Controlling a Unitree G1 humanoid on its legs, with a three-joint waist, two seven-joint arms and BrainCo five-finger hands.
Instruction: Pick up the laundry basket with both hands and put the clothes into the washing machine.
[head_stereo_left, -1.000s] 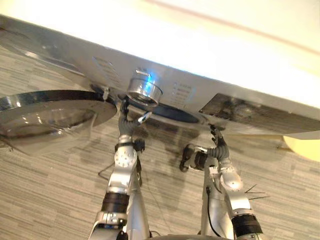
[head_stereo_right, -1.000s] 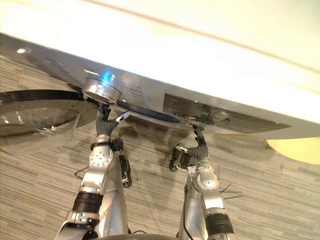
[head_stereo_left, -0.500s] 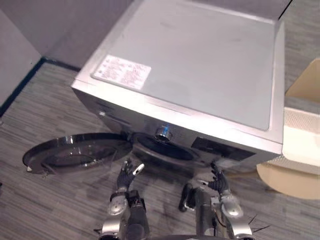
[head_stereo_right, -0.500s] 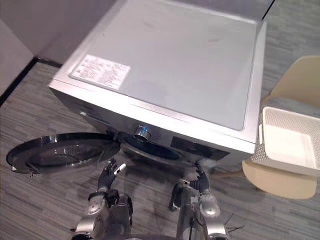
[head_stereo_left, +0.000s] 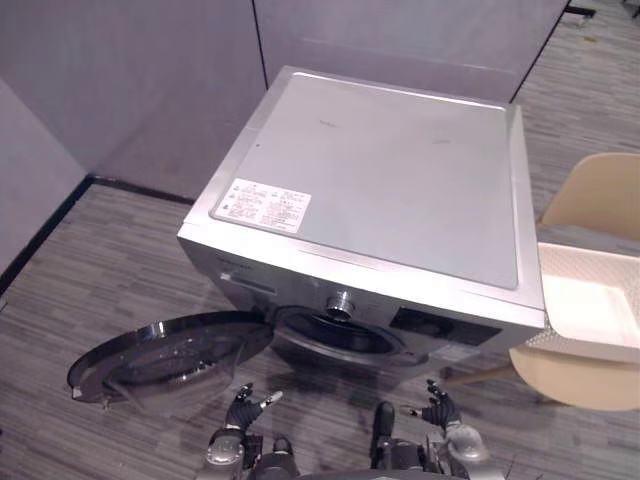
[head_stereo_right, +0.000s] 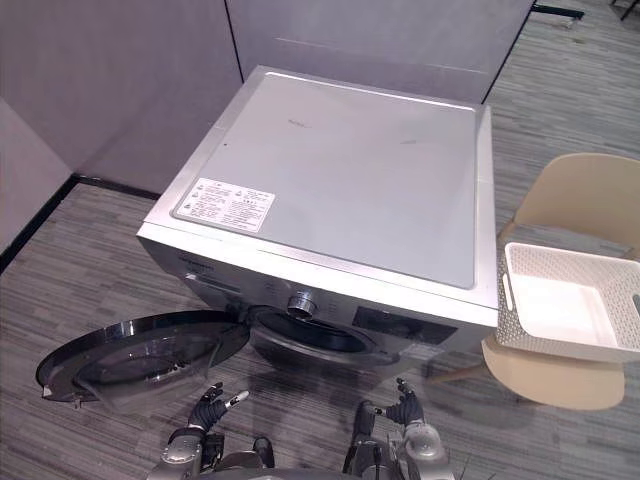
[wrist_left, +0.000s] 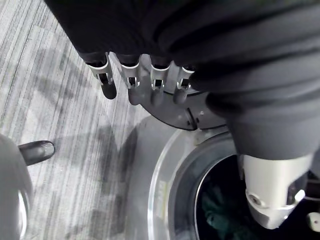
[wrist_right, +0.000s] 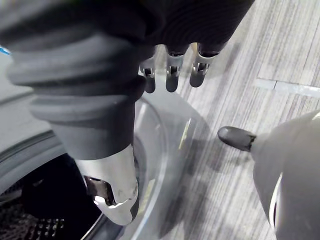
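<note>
The silver washing machine (head_stereo_right: 340, 190) stands in front of me with its round glass door (head_stereo_right: 140, 355) swung open to the left. Through the drum opening (wrist_left: 220, 200) something dark greenish lies inside. The white laundry basket (head_stereo_right: 520, 330) rests on a beige chair (head_stereo_right: 580, 190) to the machine's right, and its inside shows a white bottom. My left hand (head_stereo_left: 243, 408) and right hand (head_stereo_left: 438, 408) hang low in front of the door opening, both open and holding nothing. Their fingers (wrist_left: 107, 82) (wrist_right: 170, 75) are relaxed above the floor.
Grey partition walls (head_stereo_right: 120, 70) close off the space behind and left of the machine. Striped grey carpet (head_stereo_right: 60, 260) covers the floor. The open door takes up the floor at the lower left.
The camera has swung from a close look under the machine's front to a high look down over its whole top. Both hands now show lower and smaller, still holding nothing.
</note>
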